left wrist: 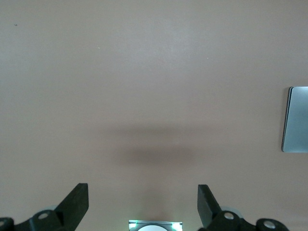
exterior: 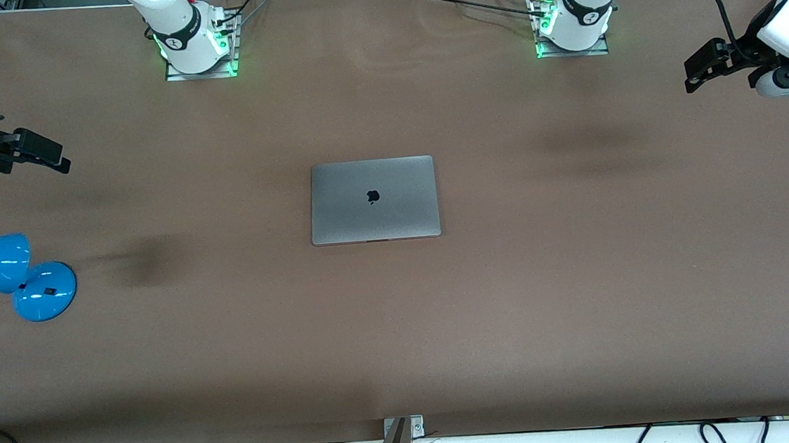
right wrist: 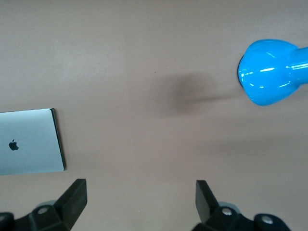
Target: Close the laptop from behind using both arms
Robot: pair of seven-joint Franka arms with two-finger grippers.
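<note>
Lying flat at mid-worktop [exterior: 583, 291], the laptop [exterior: 373, 200] is seen already shut, so nothing seems left. The left hand [exterior: 696, 74] and right hand [exterior: 55, 157] are held released over opposite worktop ends, a lamp [exterior: 15, 276] beneath the right.

laptop inside: the flat grey metal laptop [exterior: 373, 200] is shut, so its keys and screen are hidden.
laptop in wrist views: cut off at the edge.
blue lamp: the shiny blue desk lamp [exterior: 0, 270] is cut off at the edge.
</note>
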